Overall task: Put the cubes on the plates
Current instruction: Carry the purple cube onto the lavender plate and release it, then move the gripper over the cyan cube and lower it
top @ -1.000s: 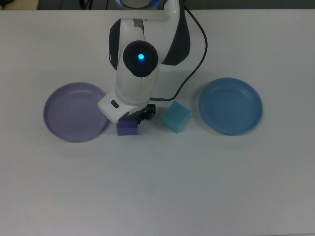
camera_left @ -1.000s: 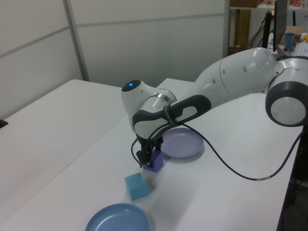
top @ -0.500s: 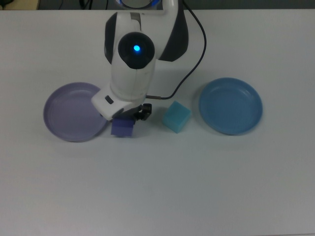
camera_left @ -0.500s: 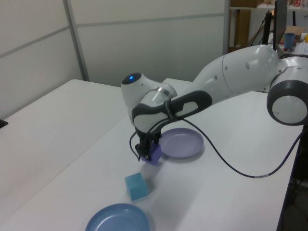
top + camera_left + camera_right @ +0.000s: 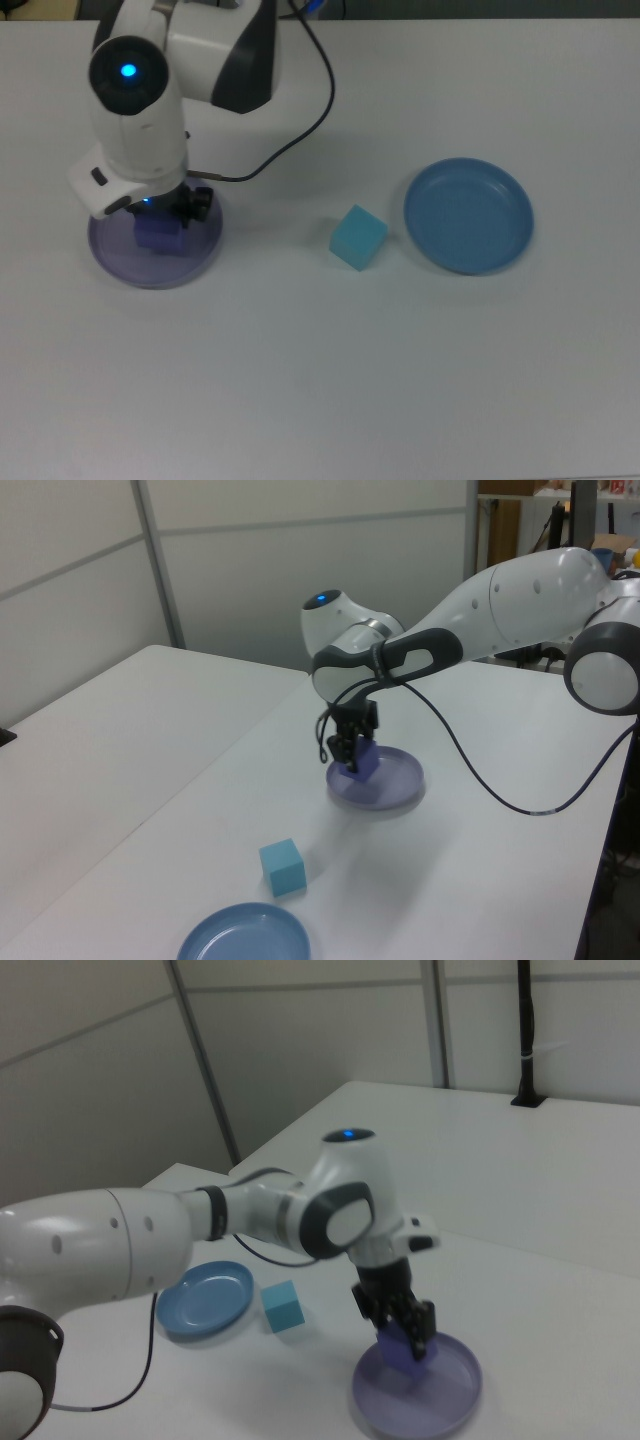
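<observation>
Glossy white arm point(image 5: 520, 590) of rounded shells, dark grey bands at the joints. Round black cap with a glowing blue light point(image 5: 127, 71) atop the wrist. Thin black cable point(image 5: 300, 120) looping off it. Small black fingers point(image 5: 412, 1332) below a white hand block.
</observation>
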